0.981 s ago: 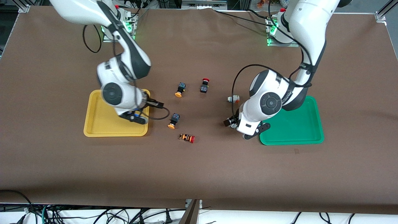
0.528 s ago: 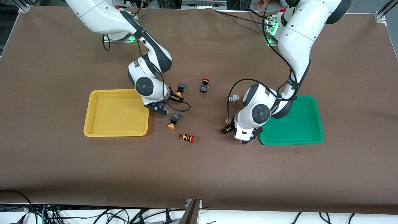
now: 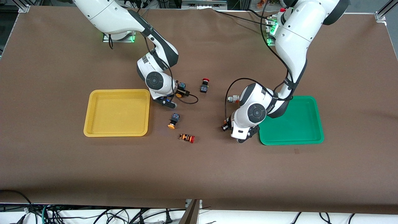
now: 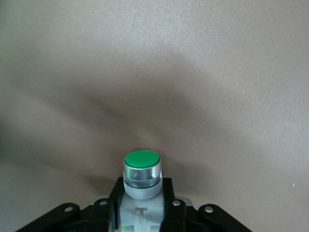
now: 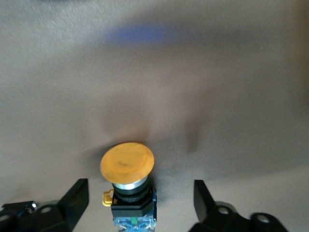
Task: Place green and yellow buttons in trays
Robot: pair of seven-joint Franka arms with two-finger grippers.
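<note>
My left gripper [image 3: 242, 138] is just off the green tray [image 3: 298, 124], on the side toward the table's middle. In the left wrist view it [image 4: 141, 187] is shut on a white-bodied button with a silver collar and green cap [image 4: 141, 160]; my hand hides this button in the front view. My right gripper [image 3: 172, 97] is low beside the yellow tray [image 3: 102, 124]. In the right wrist view it [image 5: 141, 194] is open around a dark-bodied yellow-capped button [image 5: 127, 162], its fingers [image 5: 76, 194] apart from it. A second yellow-capped button [image 3: 173, 120] and a second white button [image 3: 232, 99] lie on the table.
A dark switch with a red cap [image 3: 204, 85] lies near the table's middle. An orange-striped switch with a red cap [image 3: 187, 137] lies nearer the front camera than the loose yellow-capped button. Both trays hold nothing.
My right arm swung from over the yellow tray to the yellow-capped button farther from the camera. My left hand shifted slightly away from the green tray.
</note>
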